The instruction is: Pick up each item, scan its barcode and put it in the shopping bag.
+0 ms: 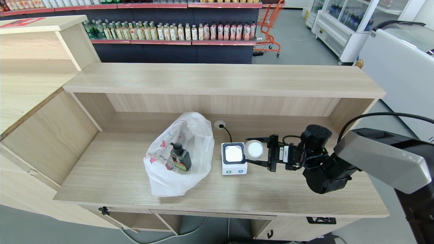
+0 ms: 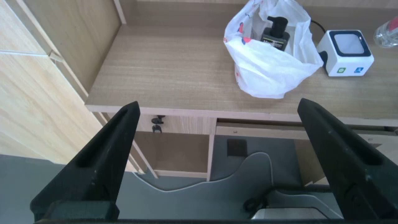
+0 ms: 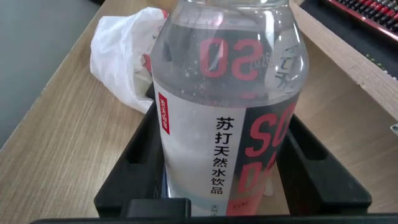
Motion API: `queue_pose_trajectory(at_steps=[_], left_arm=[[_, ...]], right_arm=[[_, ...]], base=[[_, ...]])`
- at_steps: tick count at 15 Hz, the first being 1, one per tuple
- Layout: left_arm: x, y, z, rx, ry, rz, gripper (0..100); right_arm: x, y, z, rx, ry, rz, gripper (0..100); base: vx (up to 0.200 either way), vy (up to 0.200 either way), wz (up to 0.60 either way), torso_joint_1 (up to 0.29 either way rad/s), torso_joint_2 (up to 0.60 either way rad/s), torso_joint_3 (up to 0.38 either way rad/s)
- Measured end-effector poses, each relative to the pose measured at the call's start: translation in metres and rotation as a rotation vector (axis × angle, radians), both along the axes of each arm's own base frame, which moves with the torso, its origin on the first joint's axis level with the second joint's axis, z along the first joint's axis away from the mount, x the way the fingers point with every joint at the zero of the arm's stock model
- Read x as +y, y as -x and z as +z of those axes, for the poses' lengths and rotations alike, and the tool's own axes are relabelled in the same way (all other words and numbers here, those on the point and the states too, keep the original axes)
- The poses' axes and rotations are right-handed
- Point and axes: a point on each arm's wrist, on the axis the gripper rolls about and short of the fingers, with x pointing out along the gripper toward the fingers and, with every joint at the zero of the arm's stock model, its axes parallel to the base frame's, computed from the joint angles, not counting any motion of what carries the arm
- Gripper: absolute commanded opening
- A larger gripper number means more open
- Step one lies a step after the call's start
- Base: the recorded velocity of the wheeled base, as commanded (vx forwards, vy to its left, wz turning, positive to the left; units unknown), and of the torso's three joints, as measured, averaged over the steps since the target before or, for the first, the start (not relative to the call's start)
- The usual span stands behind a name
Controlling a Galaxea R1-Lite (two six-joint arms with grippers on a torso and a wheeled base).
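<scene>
With the right gripper [image 1: 252,150] clamped on the bottle [image 3: 227,106] just beside the scanner [image 1: 233,157] and the left gripper [image 2: 219,109] spread wide and empty, the scan could fail if the barcode faces away from its window.

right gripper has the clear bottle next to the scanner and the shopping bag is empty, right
The shopping bag is not empty: the head view shows a dark pump bottle in it. The right gripper holds the clear bottle next to the scanner.

Wooden counter [image 1: 217,81]; drink bottles [image 1: 169,32] on shelf [image 1: 176,42] behind; orange cart [image 1: 270,23]; white freezer [image 1: 393,67] right.
</scene>
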Motion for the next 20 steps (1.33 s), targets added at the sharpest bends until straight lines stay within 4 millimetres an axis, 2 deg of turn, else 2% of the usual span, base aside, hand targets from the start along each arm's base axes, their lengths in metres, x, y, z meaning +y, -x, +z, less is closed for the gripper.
queue_pose_trajectory(at_steps=[2, 7, 14, 20], left_arm=[[0.0, 0.0, 0.0, 0.0, 0.0, 0.0, 100], [0.0, 0.0, 0.0, 0.0, 0.0, -0.001, 100], [0.0, 0.0, 0.0, 0.0, 0.0, 0.0, 100], [0.0, 0.0, 0.0, 0.0, 0.0, 0.0, 100]], right_arm=[[0.0, -0.003, -0.003, -0.066, 0.008, -0.005, 0], [-0.002, -0.007, -0.007, -0.064, 0.01, -0.008, 0], [0.017, -0.016, 0.0, -0.108, -0.009, 0.032, 0], [0.029, -0.027, -0.018, -0.109, -0.008, 0.047, 0]], base=[[0.0, 0.0, 0.0, 0.0, 0.0, 0.0], [0.0, 0.0, 0.0, 0.0, 0.0, 0.0], [0.0, 0.0, 0.0, 0.0, 0.0, 0.0], [0.0, 0.0, 0.0, 0.0, 0.0, 0.0]])
